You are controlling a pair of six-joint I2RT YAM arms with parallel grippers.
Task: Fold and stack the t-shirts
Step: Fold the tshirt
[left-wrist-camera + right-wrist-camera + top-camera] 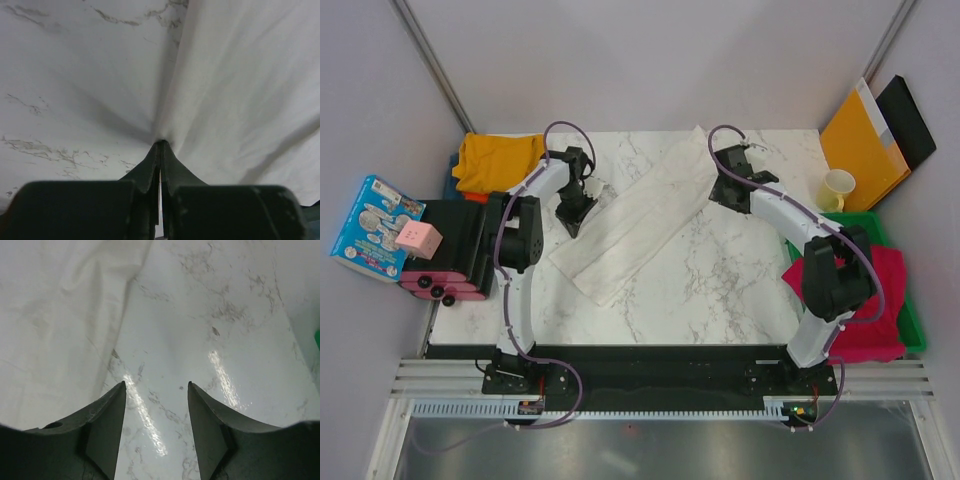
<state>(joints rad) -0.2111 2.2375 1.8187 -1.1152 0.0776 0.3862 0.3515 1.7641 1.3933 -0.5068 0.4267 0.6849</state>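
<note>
The white t-shirt (pixel 640 215) lies folded into a long strip running diagonally across the marble table (pixel 720 290). My left gripper (pixel 571 224) is at the strip's left edge, shut on a pinch of the white t-shirt (pixel 240 90), with cloth creases fanning out from the fingertips (pixel 165 150). At the strip's far right end my right gripper (pixel 722 192) stands open over bare marble, with nothing between its fingers (pixel 112 410) and the white t-shirt (pixel 60 325) just to its left. A mustard yellow t-shirt (pixel 495 160) is bunched at the far left corner. A crimson-pink t-shirt (pixel 868 300) lies in the green tray (pixel 914 320).
An orange-yellow envelope (pixel 861 140) and a black folder (pixel 910 118) lean at the back right, beside a pale cup (pixel 836 188). On the left sit a blue box (pixel 375 226), a pink cube (pixel 417 238) and a black case (pixel 460 240).
</note>
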